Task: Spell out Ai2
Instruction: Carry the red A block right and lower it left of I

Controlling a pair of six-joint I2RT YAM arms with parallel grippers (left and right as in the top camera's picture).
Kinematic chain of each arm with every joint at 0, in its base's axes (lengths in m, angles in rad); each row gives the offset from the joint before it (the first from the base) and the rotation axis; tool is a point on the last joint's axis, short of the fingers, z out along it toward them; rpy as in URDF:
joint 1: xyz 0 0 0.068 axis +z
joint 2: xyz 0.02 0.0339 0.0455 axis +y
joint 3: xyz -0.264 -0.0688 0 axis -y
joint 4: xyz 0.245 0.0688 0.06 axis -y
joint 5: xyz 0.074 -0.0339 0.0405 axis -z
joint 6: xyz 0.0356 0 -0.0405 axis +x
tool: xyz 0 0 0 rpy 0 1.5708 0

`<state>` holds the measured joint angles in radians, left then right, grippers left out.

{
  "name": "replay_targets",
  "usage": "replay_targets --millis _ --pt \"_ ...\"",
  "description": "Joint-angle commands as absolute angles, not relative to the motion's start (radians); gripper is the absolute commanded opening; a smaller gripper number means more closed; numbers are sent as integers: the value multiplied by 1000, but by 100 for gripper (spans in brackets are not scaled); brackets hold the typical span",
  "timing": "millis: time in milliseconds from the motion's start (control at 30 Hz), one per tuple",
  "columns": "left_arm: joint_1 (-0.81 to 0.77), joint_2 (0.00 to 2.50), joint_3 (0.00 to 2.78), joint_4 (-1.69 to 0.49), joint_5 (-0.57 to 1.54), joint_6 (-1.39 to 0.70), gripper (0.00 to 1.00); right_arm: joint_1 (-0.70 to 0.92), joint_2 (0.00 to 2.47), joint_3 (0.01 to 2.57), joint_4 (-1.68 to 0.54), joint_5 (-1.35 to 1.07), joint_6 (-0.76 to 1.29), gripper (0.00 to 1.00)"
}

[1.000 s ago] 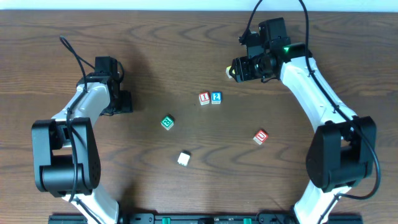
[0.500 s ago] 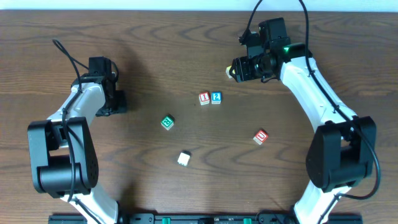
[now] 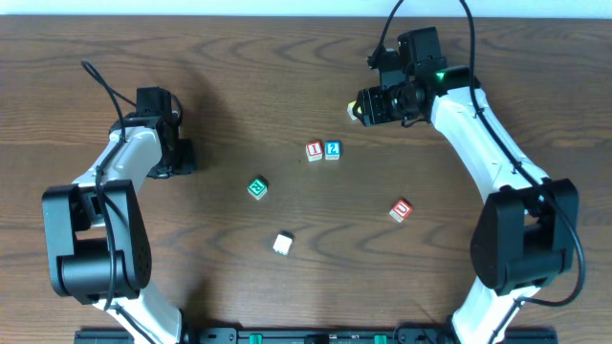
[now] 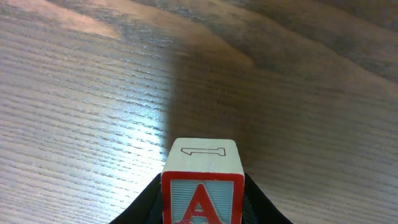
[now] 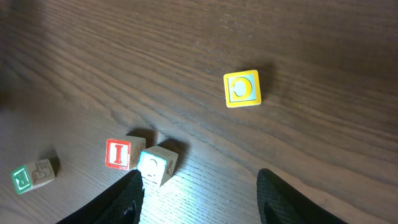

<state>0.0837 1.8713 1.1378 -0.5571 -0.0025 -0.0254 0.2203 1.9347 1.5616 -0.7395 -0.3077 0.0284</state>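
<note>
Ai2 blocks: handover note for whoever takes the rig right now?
Left gripper: shut on the A block, well away from the other blocks.
Right gripper: open, empty, above the yellow C block.
Red I block and blue block (looks like a 2) sit touching, side by side.
Green block, white block and second red block lie loose, not needed.
Done: I and 2 paired, A in grip.
Left: set A on the I block's free side, then release.

Lab robot bench.
Two cabled robot arms [image 3: 129, 158] are mounted at a wood-grain table [image 3: 268, 57], with toy letter blocks [image 3: 314, 150] scattered on it.
</note>
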Motion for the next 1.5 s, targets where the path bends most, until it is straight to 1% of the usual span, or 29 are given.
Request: replay_targets --millis 0,167,233,267,367,433,567,733,800,933,1100,1333,1467 --pt "86 1884 1155 -564 1 -26 24 216 1924 1571 -741 -322 9 59" --pt "84 1884 1155 -562 1 -68 18 216 1924 1571 -740 -322 9 59" --pt "84 1884 1159 -564 7 -94 13 216 1924 1571 -740 -322 9 59" --pt "84 1883 1167 -564 35 -94 10 216 1924 1571 -740 -322 9 59" --pt "81 1883 1209 -562 111 -121 6 216 1924 1571 -738 -322 9 59" --pt "68 1883 1259 -562 136 -175 6 216 1924 1571 -731 -322 9 59" --pt "-7 1883 1340 -562 152 -179 6 216 1924 1571 -722 -322 9 59" --pt "-166 1884 1378 -514 116 -189 6 216 1924 1571 -722 -322 10 59" --pt "-228 1893 1378 -506 60 -225 6 216 1924 1571 -724 -322 10 59" --pt "-319 1945 1378 -484 56 -287 6 216 1924 1571 -727 -322 10 59" --pt "-381 1994 1378 -476 57 -355 6 216 1924 1571 -741 -322 10 59" --pt "-472 2011 1378 -482 41 -376 6 216 1924 1571 -757 -322 10 59" --pt "-493 2023 1378 -501 41 -398 6 216 1924 1571 -765 -322 10 59"
